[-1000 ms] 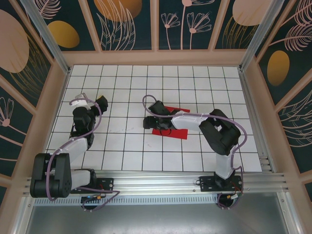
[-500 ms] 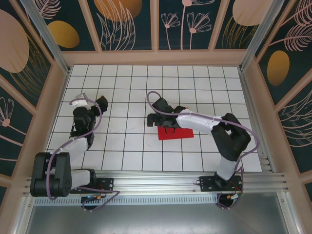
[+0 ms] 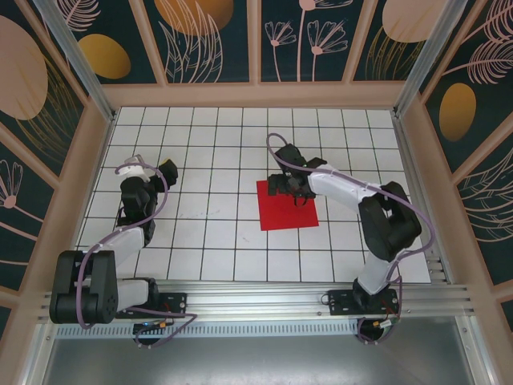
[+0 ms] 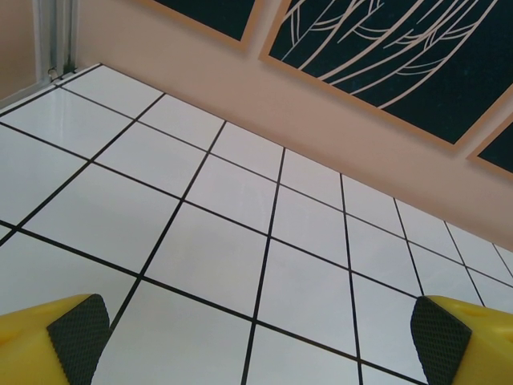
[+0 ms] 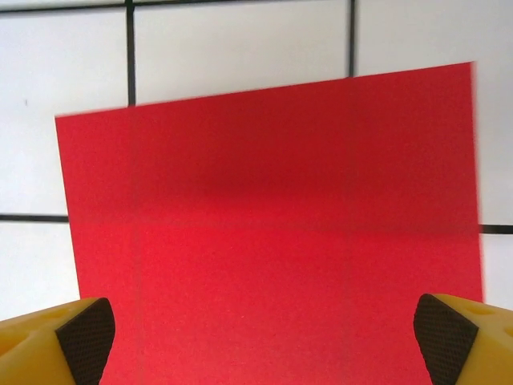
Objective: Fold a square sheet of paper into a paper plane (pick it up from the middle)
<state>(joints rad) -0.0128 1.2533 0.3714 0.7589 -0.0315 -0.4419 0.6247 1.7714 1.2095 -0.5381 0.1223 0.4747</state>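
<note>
The square sheet of paper (image 3: 285,210), bright red, lies spread flat on the white grid table, right of centre. My right gripper (image 3: 293,189) hovers over the sheet's far edge. In the right wrist view the sheet of paper (image 5: 272,233) spans the space ahead of my right gripper (image 5: 264,341). Its black pads (image 5: 86,335) stand far apart with nothing clamped between them. My left gripper (image 3: 165,170) rests at the left of the table, away from the sheet. In the left wrist view my left gripper (image 4: 256,341) is open over bare tiles.
The table (image 3: 200,144) is a white tiled surface with black grid lines, boxed in by wooden-framed patterned walls (image 3: 256,48). A metal rail (image 3: 264,293) runs along the near edge by the arm bases. The back wall (image 4: 337,120) rises close behind the left gripper.
The red paper turned and shifted a little, still a flat square, and more of it now shows. The right gripper swung right and toward the back. The left arm stayed put.
</note>
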